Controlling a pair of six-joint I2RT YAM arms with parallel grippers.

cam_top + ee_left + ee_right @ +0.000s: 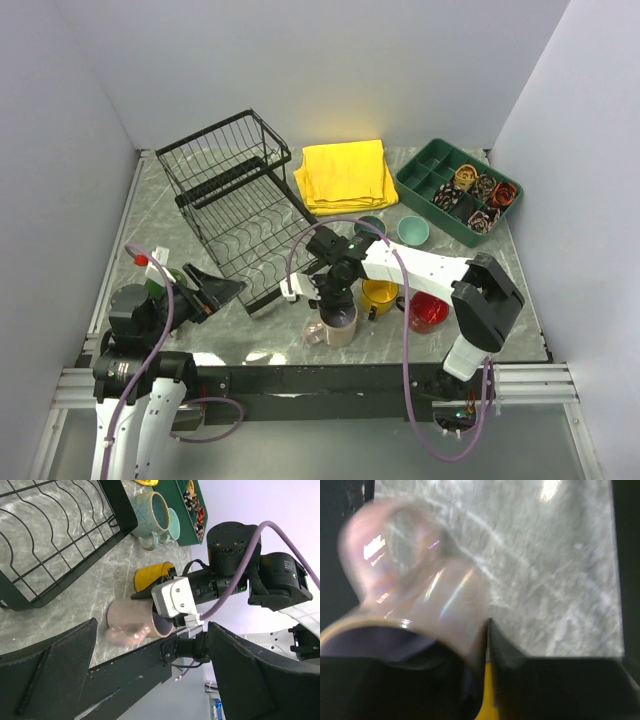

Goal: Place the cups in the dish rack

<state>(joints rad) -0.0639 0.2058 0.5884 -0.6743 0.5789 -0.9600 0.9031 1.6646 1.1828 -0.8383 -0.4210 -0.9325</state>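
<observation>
A beige cup (336, 326) stands upright near the table's front edge, its handle to the left. My right gripper (336, 296) comes down on it and is shut on its rim. In the right wrist view the cup (420, 595) is blurred; one finger is inside it and one outside, pinching its wall at the gripper (487, 630). A yellow cup (380, 295) and a red cup (428, 312) stand just right of it. A dark green cup (370, 227) and a teal cup (413, 231) sit farther back. The black dish rack (235, 190) holds nothing. My left gripper (215, 290) is open by the rack's front corner.
A folded yellow cloth (345, 175) lies behind the rack's right side. A green divided tray (445, 172) with small rolled items stands at the back right. The left wrist view shows the rack (50, 540), the beige cup (132, 622) and the table's black front rail (125, 670).
</observation>
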